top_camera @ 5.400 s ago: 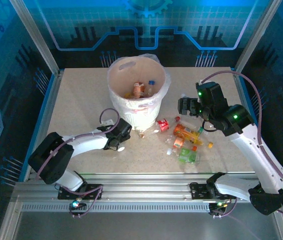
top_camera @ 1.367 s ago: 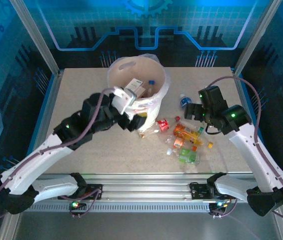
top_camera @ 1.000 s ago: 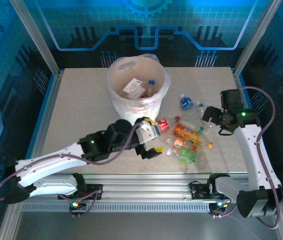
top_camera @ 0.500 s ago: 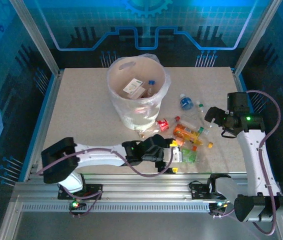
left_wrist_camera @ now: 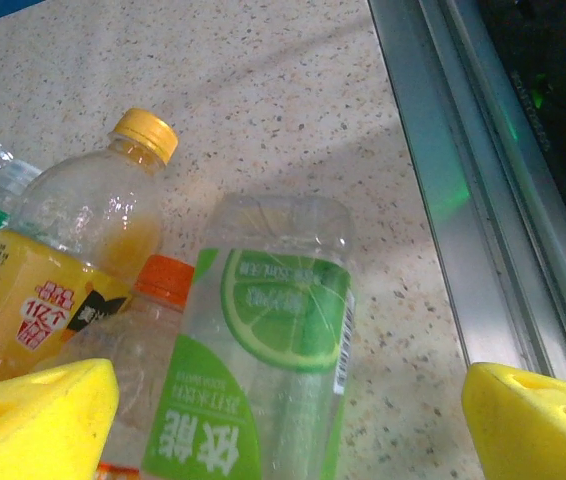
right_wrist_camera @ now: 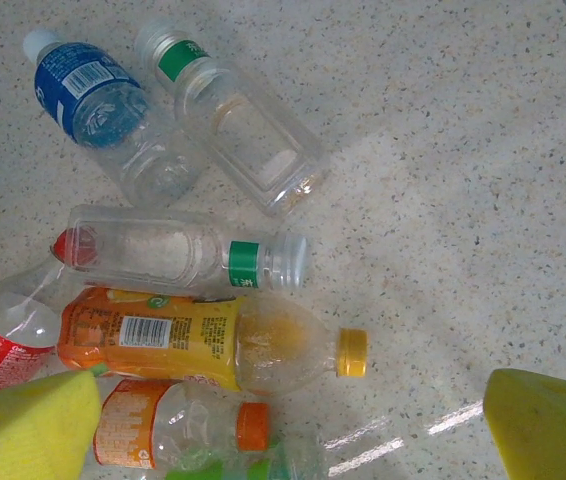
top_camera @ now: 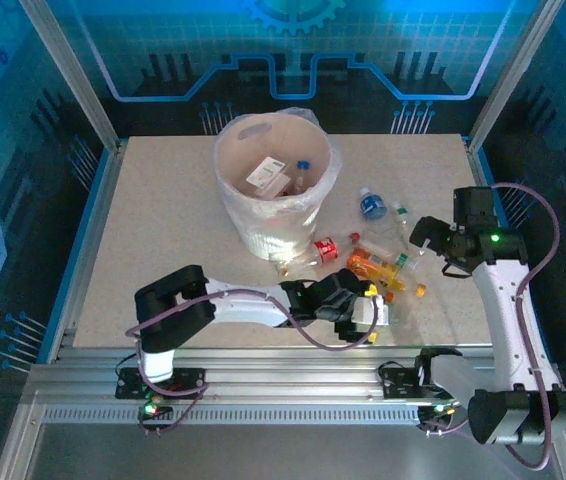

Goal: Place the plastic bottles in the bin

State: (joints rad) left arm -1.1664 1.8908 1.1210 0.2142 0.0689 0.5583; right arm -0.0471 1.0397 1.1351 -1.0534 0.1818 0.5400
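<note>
The left tool point(left_wrist_camera: 285, 415) stands wide astride the green-label bottle point(left_wrist_camera: 273, 330), which lies on the bench point(left_wrist_camera: 293, 90) well apart from the bin point(top_camera: 263, 230) (right tool point(right_wrist_camera: 291, 415) likewise wide, empty); an off-centre closure could pinch the adjacent orange-capped bottle point(left_wrist_camera: 153, 300) or squirt the smooth bottle out.

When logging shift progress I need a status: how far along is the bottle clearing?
Done: a few bottles lie in the bin. In hand: nothing gripped; the open left gripper straddles the green-labelled bottle. Left: roughly seven bottles on the table, the open right gripper above them.
</note>
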